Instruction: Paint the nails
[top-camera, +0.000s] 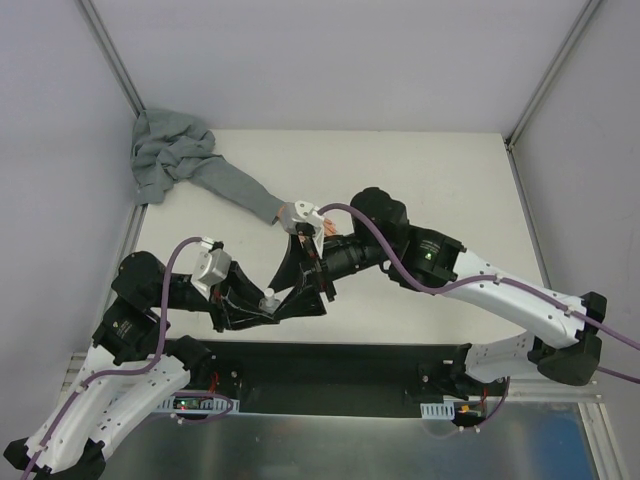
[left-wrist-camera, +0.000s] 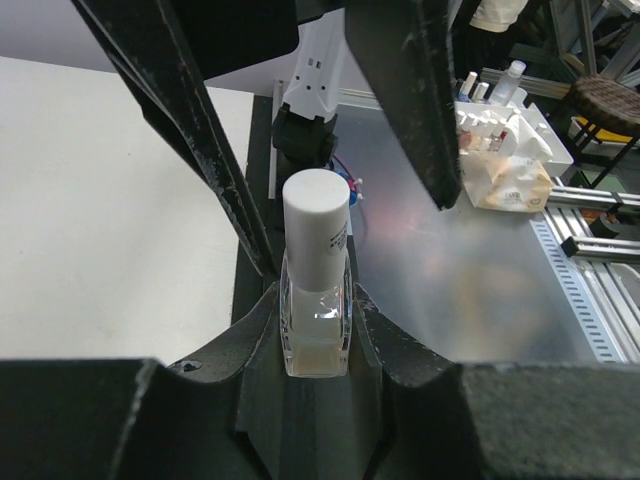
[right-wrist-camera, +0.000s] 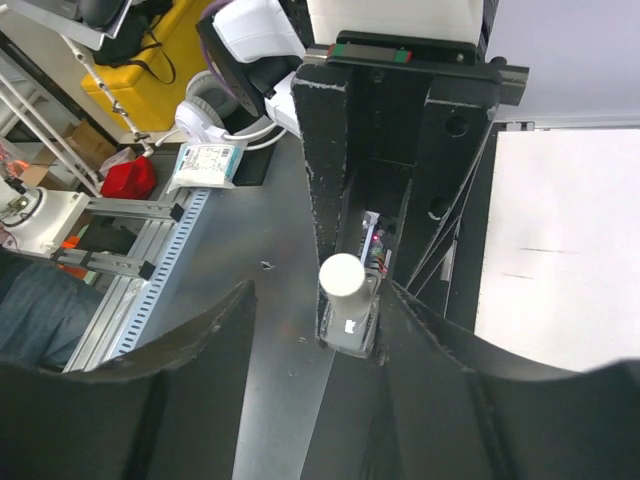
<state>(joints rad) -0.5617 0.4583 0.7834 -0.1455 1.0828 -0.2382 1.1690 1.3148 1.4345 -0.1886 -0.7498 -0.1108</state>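
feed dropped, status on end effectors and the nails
Left end effector shut on bottle. Right end effector open, straddling cap. Fake hand lies beyond them.

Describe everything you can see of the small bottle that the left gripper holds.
The small bottle has a clear, glass-like body with flat sides and a tall white round cap, which is on. A little pale liquid lies at its bottom. It is held upright well above the table, between the two arms. The left gripper is shut on its body, with its fingers pressing on both sides. The cap is free; the open right gripper does not touch it.
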